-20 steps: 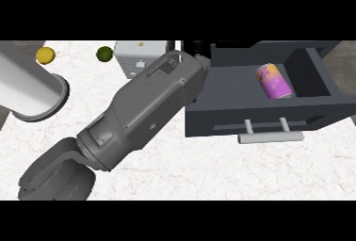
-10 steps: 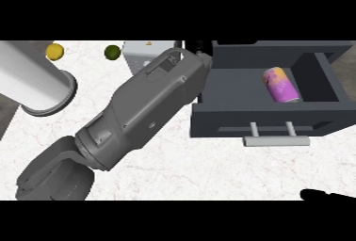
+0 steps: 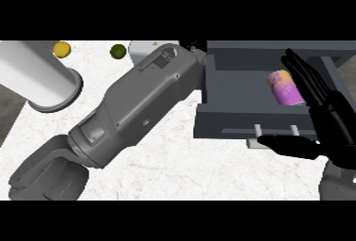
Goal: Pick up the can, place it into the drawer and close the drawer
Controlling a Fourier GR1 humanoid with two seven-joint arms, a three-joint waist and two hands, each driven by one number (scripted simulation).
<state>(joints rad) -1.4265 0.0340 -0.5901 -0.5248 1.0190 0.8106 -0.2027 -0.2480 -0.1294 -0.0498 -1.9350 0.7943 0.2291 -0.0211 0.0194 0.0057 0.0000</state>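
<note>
One can lies on its side in the one open drawer, long axis running roughly 11 to 5 o'clock, which end is the top unclear. Right hand at 3 o'clock, fingers straight, thumb spread over the handle, holding nothing. Left hand's fingers hidden at the drawer's left edge: cannot tell; two small round fruits at 11 o'clock, one yellow, one green.

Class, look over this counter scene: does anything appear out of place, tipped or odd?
Mildly. The can lies on its side inside the open drawer. The right hand, fingers straight, is in front of the drawer. Nothing looks spilled or damaged.
</note>
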